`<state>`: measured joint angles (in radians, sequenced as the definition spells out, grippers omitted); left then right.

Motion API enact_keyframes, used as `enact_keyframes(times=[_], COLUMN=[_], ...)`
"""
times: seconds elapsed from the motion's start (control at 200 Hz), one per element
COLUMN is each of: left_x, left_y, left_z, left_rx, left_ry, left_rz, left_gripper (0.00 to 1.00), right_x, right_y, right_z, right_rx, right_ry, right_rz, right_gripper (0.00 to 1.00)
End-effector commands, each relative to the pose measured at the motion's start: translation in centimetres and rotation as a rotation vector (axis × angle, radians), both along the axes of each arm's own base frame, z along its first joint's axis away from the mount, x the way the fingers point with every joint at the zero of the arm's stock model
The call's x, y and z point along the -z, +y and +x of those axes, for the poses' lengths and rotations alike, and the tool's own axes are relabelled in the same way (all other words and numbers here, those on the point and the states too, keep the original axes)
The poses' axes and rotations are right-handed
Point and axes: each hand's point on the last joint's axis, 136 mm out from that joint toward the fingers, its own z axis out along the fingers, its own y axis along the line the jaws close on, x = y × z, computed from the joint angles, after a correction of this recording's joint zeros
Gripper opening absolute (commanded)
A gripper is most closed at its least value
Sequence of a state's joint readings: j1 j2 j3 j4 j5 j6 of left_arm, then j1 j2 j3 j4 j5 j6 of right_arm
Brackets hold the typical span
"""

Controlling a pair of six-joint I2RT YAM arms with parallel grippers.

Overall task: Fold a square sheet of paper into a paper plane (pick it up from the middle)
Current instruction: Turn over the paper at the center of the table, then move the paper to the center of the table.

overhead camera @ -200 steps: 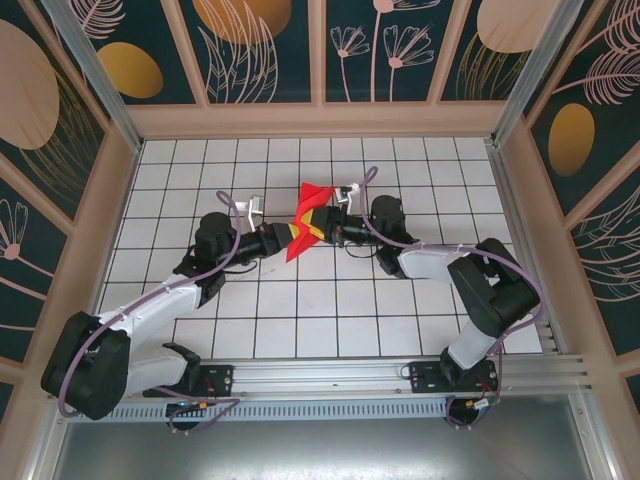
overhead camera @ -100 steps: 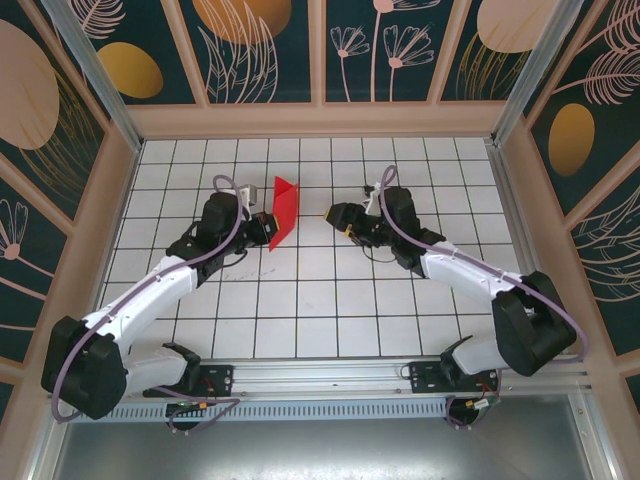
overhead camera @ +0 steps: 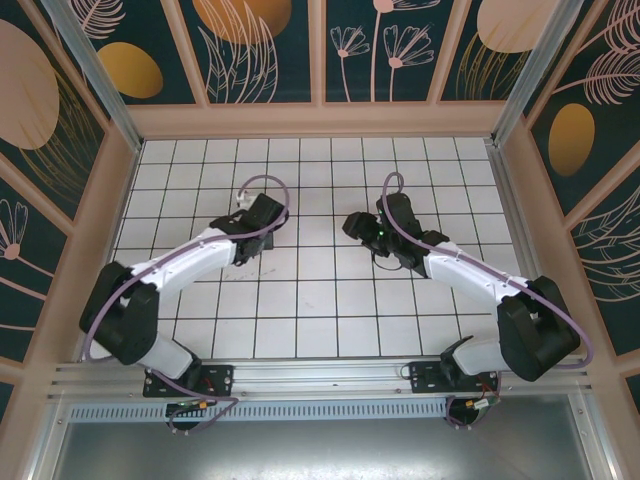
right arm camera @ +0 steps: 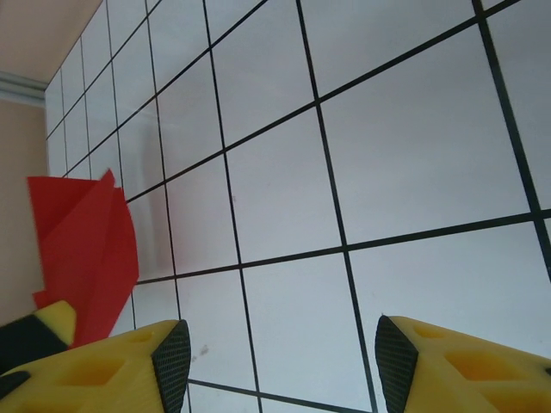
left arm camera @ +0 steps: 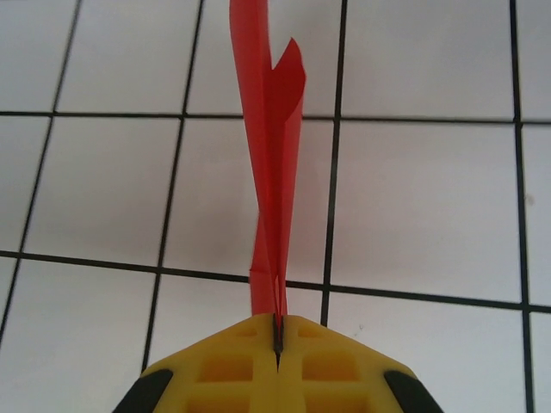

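In the left wrist view, the left tool (left arm camera: 278, 334) sits at the bottom centre of the frame. Its two yellow fingers (left arm camera: 228, 370) are pressed tight together and pinch the lower edge of the red sheet of paper (left arm camera: 272, 172). The sheet is folded into several layers and is seen edge-on here. It rises from the pinch as a narrow strip, widens a little toward the upper middle of the frame, and runs off the top edge. One layer ends in a small peak just right of the main strip. Behind it lies the white worktop (left arm camera: 422, 215) with its black grid lines.

In the right wrist view, the right tool (right arm camera: 282, 361) has its yellow fingers far apart, one in the lower left corner and one in the lower right. Between them is only bare white tile. The folded red sheet shows at the left edge of this frame, about mid-height. It is a broad, angular shape with overlapping flaps and a pointed top. At its lower end a yellow and black fingertip of the left tool touches it, just above the right tool's own left finger.

From above, the left arm (overhead camera: 190, 260) reaches from the lower left toward the middle of the grid. The right arm (overhead camera: 460, 270) reaches in from the lower right. Their wrists face each other across a gap of a few tiles in the upper centre of the worktop.
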<state>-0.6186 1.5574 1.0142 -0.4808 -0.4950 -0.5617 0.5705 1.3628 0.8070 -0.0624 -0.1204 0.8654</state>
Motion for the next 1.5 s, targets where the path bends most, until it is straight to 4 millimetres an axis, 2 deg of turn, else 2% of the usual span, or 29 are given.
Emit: enact_keyframes(times=[0.0, 0.025, 0.08, 0.135, 0.19, 0.325, 0.425, 0.45, 0.6, 0.801, 0.886, 0.976, 1.101, 1.226, 1.316, 1.491], left_x=[0.8, 1.1, 1.3, 1.5, 1.2, -0.3, -1.6, -0.9, -0.8, 0.1, 0.0, 0.1, 0.5, 0.8, 1.0, 0.8], left_y=[-2.3, -3.3, -5.3, -6.6, -7.3, -7.1, -5.9, -5.1, -1.4, 3.2, 4.2, 5.4, 6.1, 5.9, 5.6, 4.6], left_z=[0.3, 0.4, 0.4, 0.3, 0.4, 1.2, 2.1, 1.8, 2.1, 1.4, 1.2, 0.8, 0.3, 0.2, 0.1, 0.0], left_rx=[0.04, 0.067, 0.125, 0.167, 0.187, 0.185, 0.147, 0.126, 0.001, -0.161, -0.199, -0.239, -0.261, -0.248, -0.231, -0.177], left_ry=[0.019, 0.028, 0.04, 0.054, 0.053, 0.028, 0.0, 0.012, -0.027, -0.077, -0.101, -0.112, -0.114, -0.099, -0.088, -0.076], left_rz=[-0.071, -0.118, -0.212, -0.267, -0.295, -0.392, -0.49, -0.494, -0.508, -0.526, -0.542, -0.547, -0.563, -0.571, -0.578, -0.613], left_gripper=[0.11, 0.16, 0.36, 0.49, 0.57, 0.71, 0.75, 0.76, 0.87, 0.98, 0.98, 0.99, 0.99, 0.99, 0.99, 0.99], right_x=[0.4, 0.6, 0.7, 0.8, 0.9, 1.5, 1.8, 1.9, 2.4, 3.7, 4.7, 6.1, 8.1, 9.9, 11.3, 13.2], right_y=[-1.0, -1.1, -1.2, -1.1, -0.8, 0.6, 3.3, 4.2, 10.0, 18.0, 20.5, 22.0, 22.6, 21.9, 20.4, 15.8], right_z=[0.1, 0.1, 0.1, 0.0, -0.1, -0.2, -0.5, -0.6, -1.0, -1.7, -1.7, -1.7, -1.4, -1.7, -2.3, -4.5], right_rx=[0.044, 0.048, 0.053, 0.052, 0.045, 0.019, -0.035, -0.051, -0.144, -0.27, -0.31, -0.335, -0.346, -0.371, -0.409, -0.559], right_ry=[0.005, 0.008, 0.011, 0.011, 0.009, 0.015, 0.012, 0.013, 0.015, 0.028, 0.049, 0.084, 0.122, 0.15, 0.162, 0.164], right_rz=[-0.032, -0.033, -0.035, -0.031, -0.028, -0.036, -0.029, -0.029, -0.018, 0.007, 0.012, 0.009, -0.027, -0.095, -0.18, -0.328], right_gripper=[0.6, 0.58, 0.56, 0.54, 0.53, 0.49, 0.44, 0.42, 0.3, 0.2, 0.18, 0.16, 0.16, 0.16, 0.16, 0.16])
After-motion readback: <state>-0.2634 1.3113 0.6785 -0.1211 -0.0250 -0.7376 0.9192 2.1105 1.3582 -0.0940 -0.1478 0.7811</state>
